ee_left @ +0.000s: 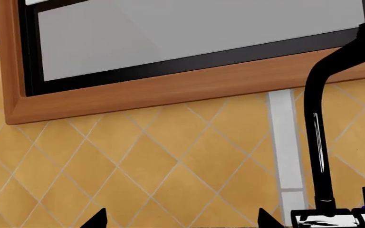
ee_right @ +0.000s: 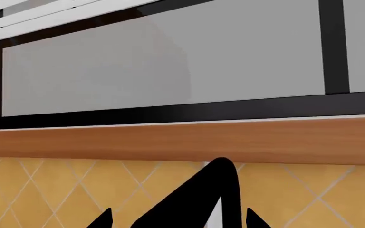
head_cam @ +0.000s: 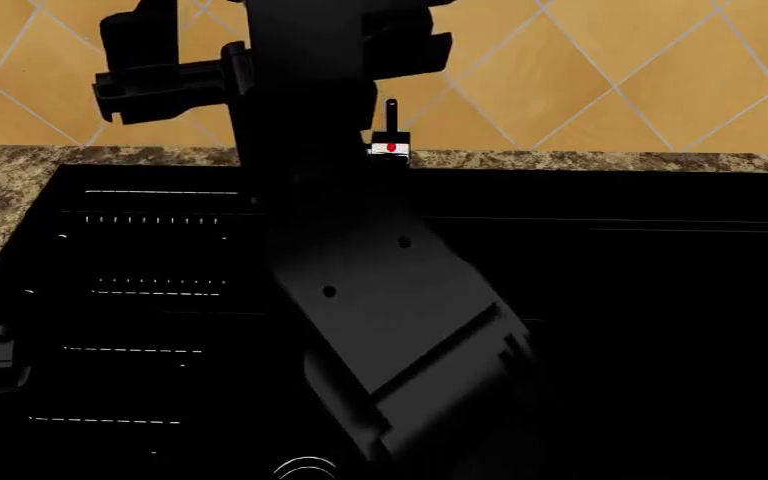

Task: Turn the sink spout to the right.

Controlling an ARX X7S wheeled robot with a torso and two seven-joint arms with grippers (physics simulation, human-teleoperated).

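Note:
The sink spout point(ee_left: 315, 133) is a thin black tube rising from a chrome base point(ee_left: 325, 219) against the tiled wall and arching over at the top. Its arch point(ee_right: 214, 190) lies between the two fingertips of my right gripper point(ee_right: 179, 219), which is open; whether they touch it I cannot tell. In the head view my right arm point(head_cam: 357, 300) reaches over the black sink point(head_cam: 651, 300) and hides the tube. My left gripper point(ee_left: 182, 219) is open and empty, facing the wall to the left of the spout.
A short black lever point(head_cam: 391, 115) with a red dot stands on the chrome base. A wood-framed window point(ee_left: 169, 90) sits above the yellow tiles. Speckled granite counter point(head_cam: 11, 180) borders the sink, and a drain ring point(head_cam: 307, 467) shows at the basin's near edge.

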